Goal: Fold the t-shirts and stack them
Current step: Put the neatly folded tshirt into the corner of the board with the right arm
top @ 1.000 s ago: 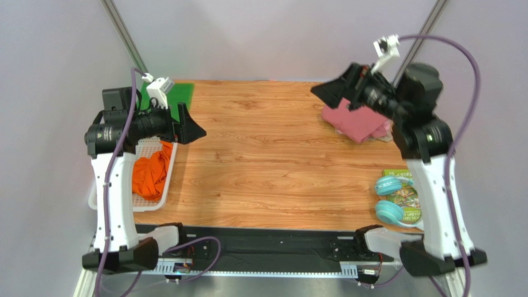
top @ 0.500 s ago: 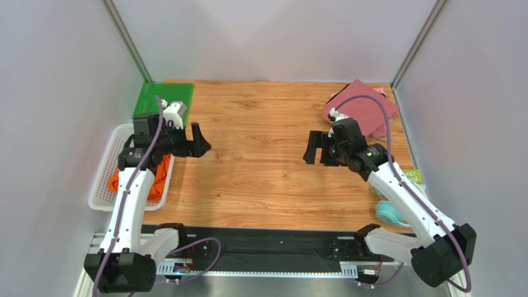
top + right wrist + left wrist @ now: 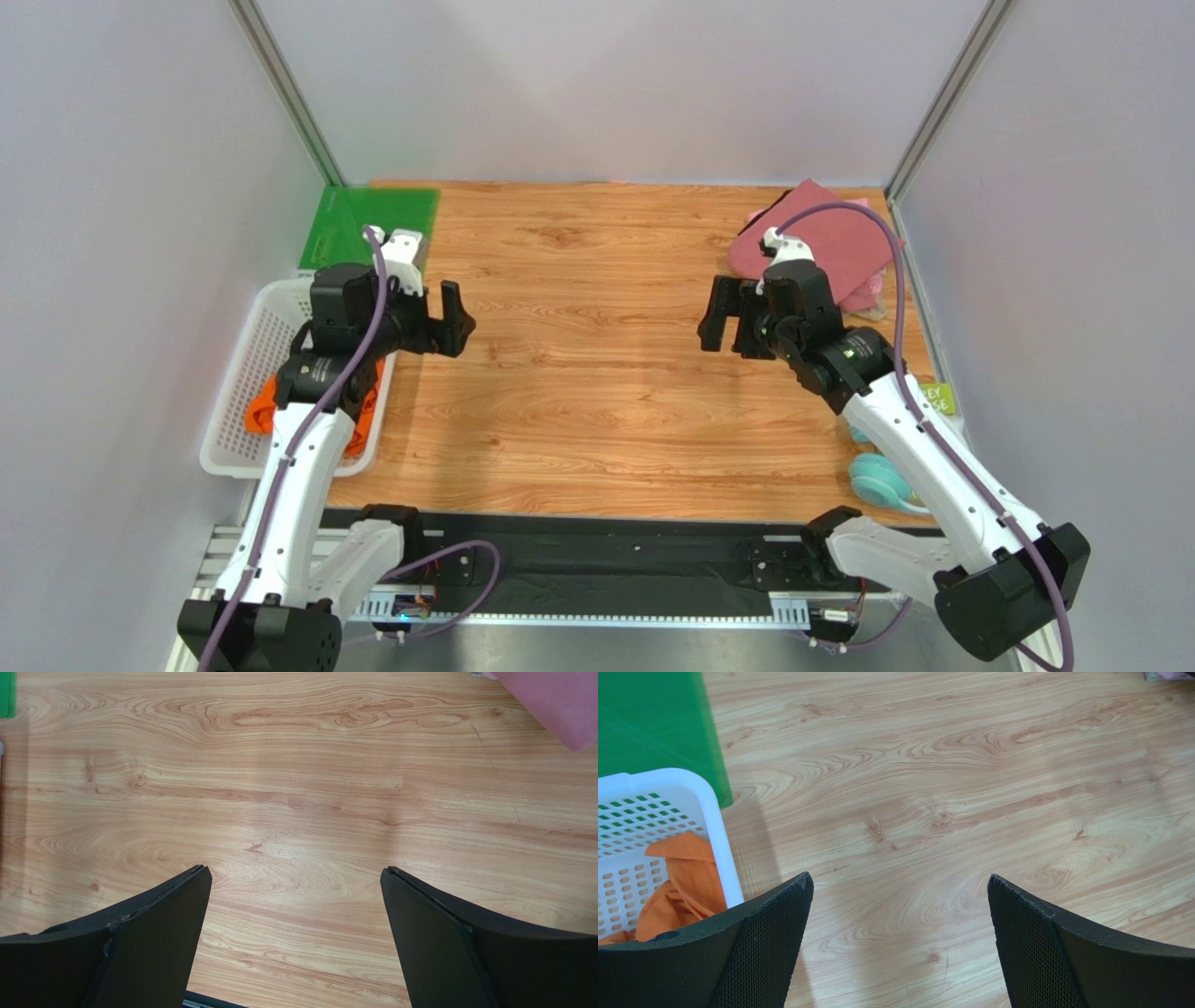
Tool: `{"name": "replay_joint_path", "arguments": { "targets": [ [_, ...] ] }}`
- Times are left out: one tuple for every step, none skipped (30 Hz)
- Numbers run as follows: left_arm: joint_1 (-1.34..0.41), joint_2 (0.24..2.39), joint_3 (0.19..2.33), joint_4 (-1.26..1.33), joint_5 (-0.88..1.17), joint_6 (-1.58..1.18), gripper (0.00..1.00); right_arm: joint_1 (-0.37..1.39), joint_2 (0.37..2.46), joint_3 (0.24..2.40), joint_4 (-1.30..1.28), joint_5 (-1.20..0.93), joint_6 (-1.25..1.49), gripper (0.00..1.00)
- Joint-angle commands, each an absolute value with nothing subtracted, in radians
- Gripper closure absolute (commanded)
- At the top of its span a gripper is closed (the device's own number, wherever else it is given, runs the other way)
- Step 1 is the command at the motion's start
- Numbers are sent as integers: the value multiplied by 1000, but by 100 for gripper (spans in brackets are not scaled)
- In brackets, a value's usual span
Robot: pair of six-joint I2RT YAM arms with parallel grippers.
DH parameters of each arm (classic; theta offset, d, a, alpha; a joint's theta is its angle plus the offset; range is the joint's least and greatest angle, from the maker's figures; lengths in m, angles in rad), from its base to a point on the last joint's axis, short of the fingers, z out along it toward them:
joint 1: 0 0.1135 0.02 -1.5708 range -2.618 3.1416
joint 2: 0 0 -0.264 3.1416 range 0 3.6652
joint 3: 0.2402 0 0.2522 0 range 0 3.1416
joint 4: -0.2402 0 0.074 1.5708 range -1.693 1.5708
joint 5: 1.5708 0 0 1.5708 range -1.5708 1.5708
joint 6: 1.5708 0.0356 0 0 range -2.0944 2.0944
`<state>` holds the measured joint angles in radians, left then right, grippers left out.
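A folded dusty-rose t-shirt (image 3: 838, 248) lies at the table's far right corner, with a paler pink one (image 3: 873, 289) showing under its right edge. Its corner shows in the right wrist view (image 3: 561, 703). An orange t-shirt (image 3: 362, 395) lies crumpled in the white mesh basket (image 3: 236, 420); it also shows in the left wrist view (image 3: 678, 885). My left gripper (image 3: 452, 319) is open and empty, over bare wood beside the basket. My right gripper (image 3: 718, 325) is open and empty, over the table left of the folded shirts. A black cloth edge shows under the dusty-rose shirt's left side.
A green mat (image 3: 368, 221) lies at the far left corner, behind the basket. Turquoise headphones (image 3: 884, 480) and a green booklet (image 3: 937, 401) lie at the right edge, partly behind my right arm.
Both arms have come down from raised poses to hover over the table. Since half a second ago the right gripper has shifted slightly farther and right; the left has barely moved.
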<state>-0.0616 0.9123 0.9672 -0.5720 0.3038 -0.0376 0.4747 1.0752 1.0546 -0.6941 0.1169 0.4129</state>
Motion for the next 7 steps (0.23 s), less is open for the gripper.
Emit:
{"name": "replay_joint_path", "arguments": {
  "targets": [
    [-80, 922, 1000, -561, 281, -8, 0, 479, 1071, 1083, -641, 163, 377, 0],
    [-81, 925, 1005, -564, 279, -8, 0, 479, 1071, 1085, -643, 163, 374, 0],
    [-83, 923, 1009, -568, 279, -8, 0, 479, 1075, 1091, -644, 163, 371, 0],
    [-83, 923, 1014, -568, 278, -9, 0, 479, 1077, 1094, -643, 161, 367, 0],
    [-83, 923, 1015, -571, 278, -11, 0, 479, 1078, 1097, -647, 160, 365, 0],
    [-83, 922, 1017, -569, 279, -12, 0, 479, 1080, 1098, -647, 161, 364, 0],
    [-84, 920, 1019, -569, 278, -12, 0, 479, 1078, 1100, -647, 163, 362, 0]
  ]
}}
